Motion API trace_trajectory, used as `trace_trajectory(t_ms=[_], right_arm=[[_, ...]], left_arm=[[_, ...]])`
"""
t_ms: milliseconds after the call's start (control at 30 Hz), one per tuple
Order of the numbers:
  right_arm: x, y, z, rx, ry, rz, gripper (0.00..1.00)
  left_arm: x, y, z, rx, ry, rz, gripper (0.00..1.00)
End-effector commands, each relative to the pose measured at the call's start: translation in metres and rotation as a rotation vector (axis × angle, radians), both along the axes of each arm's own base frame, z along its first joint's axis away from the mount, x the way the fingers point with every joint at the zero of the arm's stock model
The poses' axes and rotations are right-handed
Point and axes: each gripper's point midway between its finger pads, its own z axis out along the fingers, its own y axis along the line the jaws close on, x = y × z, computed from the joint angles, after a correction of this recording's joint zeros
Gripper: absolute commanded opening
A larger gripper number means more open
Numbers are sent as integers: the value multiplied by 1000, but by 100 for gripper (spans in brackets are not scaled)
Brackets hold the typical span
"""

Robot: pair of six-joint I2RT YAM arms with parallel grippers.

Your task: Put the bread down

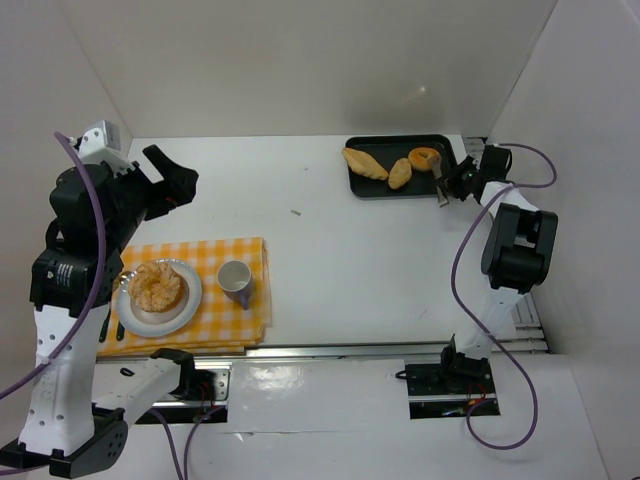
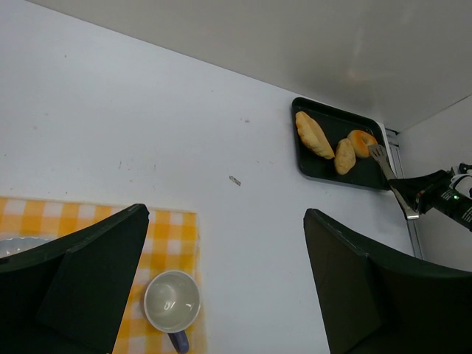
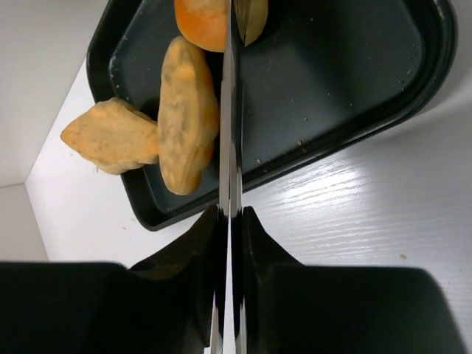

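Three breads lie in a black tray (image 1: 372, 190) at the back right: a long one (image 1: 365, 163), a middle one (image 1: 400, 173) and a round orange bun (image 1: 426, 158). My right gripper (image 1: 456, 182) is shut on a metal serving utensil (image 1: 440, 186) at the tray's right edge. In the right wrist view the utensil (image 3: 230, 110) reaches past my gripper (image 3: 230, 214) into the tray (image 3: 332, 88), its tip over the edge of the bun (image 3: 203, 22). My left gripper (image 1: 175, 180) is open and empty, high above the table's left side.
A yellow checked cloth (image 1: 215, 250) at the front left holds a white plate (image 1: 190, 310) with a pastry (image 1: 157, 285) and a cup (image 1: 235, 278). The cup also shows in the left wrist view (image 2: 172, 301). White walls enclose the table.
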Motion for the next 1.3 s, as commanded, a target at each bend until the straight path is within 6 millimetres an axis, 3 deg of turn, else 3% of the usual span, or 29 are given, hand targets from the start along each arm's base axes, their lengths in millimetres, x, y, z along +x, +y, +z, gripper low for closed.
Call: trace_trajectory(t_ms=[0,133,267,300,367,400,500,533,600,633,667,733,767,800,833,1000,1067,1100,1267], right_arm=[[4,-8,59,-38,-145,-5,16],[-5,-5,96,-59,-216,-5,5],[-23,8,126,-48,-277,40,3],[-26,18,147,-55,-328,65,3],[-32,50,162,-56,-358,137,3],[-38,82,175,-64,-393,210,1],[-55,147,186,-46,-419,356,1],[-69,196,186,-24,-423,463,1],[-84,249,194,-9,-449,582,1],[-93,275,184,5,-425,660,1],[-117,323,189,23,-446,779,1],[-139,363,184,28,-440,900,1],[-162,397,174,48,-426,1003,1],[-172,412,179,64,-437,1048,1],[-191,436,171,74,-425,1119,0],[-246,495,177,134,-445,1316,0],[-273,518,165,133,-419,1395,0],[-279,527,173,141,-439,1414,0],[-315,565,145,165,-374,1529,0]], left_arm=[[-1,-2,18,2,-73,-15,100],[-1,0,18,4,-73,-6,100],[-2,2,22,13,-84,1,100],[-2,2,22,13,-84,1,100],[-3,2,26,12,-93,1,100],[-3,4,26,23,-94,9,100],[-4,6,30,23,-105,18,100],[-6,6,31,23,-105,18,100],[-7,8,33,25,-105,30,100],[-8,11,37,37,-117,40,100],[-10,13,43,37,-131,50,100],[-13,20,45,53,-130,79,100],[-16,22,52,52,-148,91,100],[-16,24,49,64,-137,99,100],[-19,26,53,65,-143,109,100],[-22,29,61,62,-164,120,100],[-24,29,65,60,-173,121,100],[-24,29,65,60,-173,121,100],[-20,28,68,71,-175,119,100]])
